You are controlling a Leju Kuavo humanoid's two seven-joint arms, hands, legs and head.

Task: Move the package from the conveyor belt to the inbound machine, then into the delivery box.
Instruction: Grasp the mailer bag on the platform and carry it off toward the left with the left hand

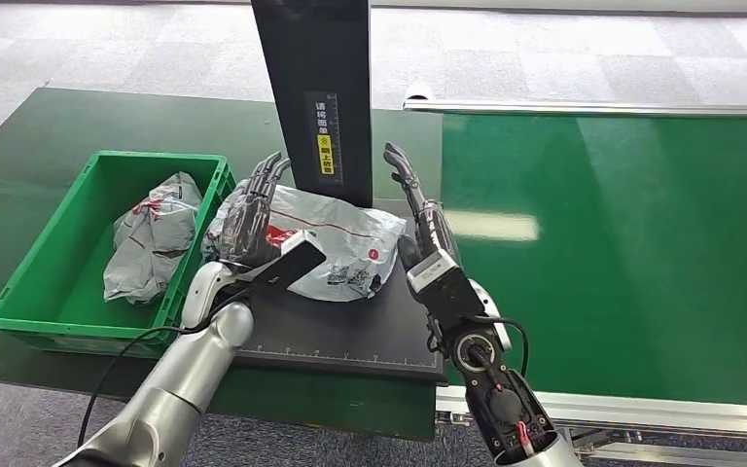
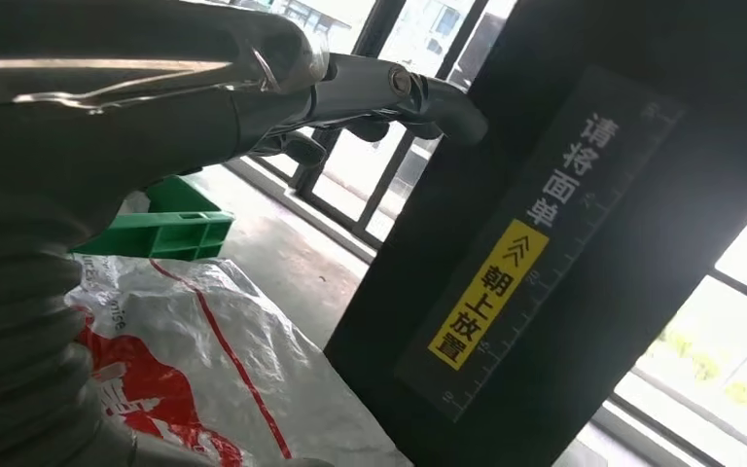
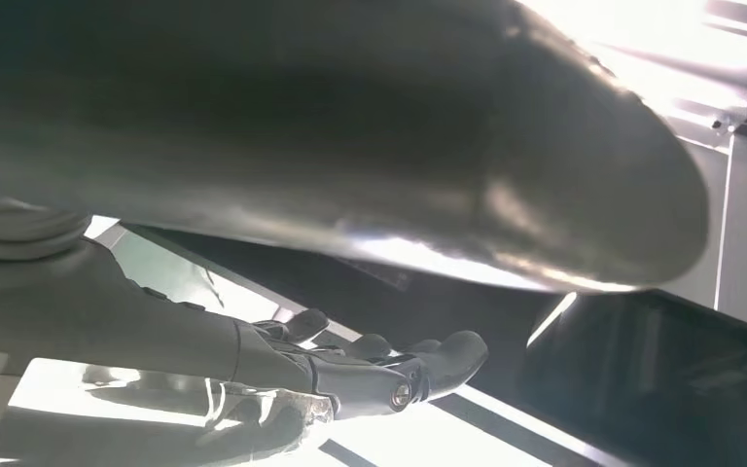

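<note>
A grey plastic package (image 1: 336, 243) with red print lies on the black platform (image 1: 350, 336) of the inbound machine, in front of its black column (image 1: 316, 88). My left hand (image 1: 253, 209) lies at the package's left end with its fingers stretched out and apart. My right hand (image 1: 418, 209) stands just beside the package's right end, fingers also straight. Neither hand grips it. The left wrist view has the package (image 2: 214, 360) under the extended left hand (image 2: 350, 92). The right wrist view has the right hand (image 3: 350, 375) with fingers extended.
A green delivery box (image 1: 29, 292) stands left of the platform and holds another grey package (image 1: 151, 238). The green conveyor belt (image 1: 622, 243) runs on the right. The column carries a yellow label (image 2: 506, 282).
</note>
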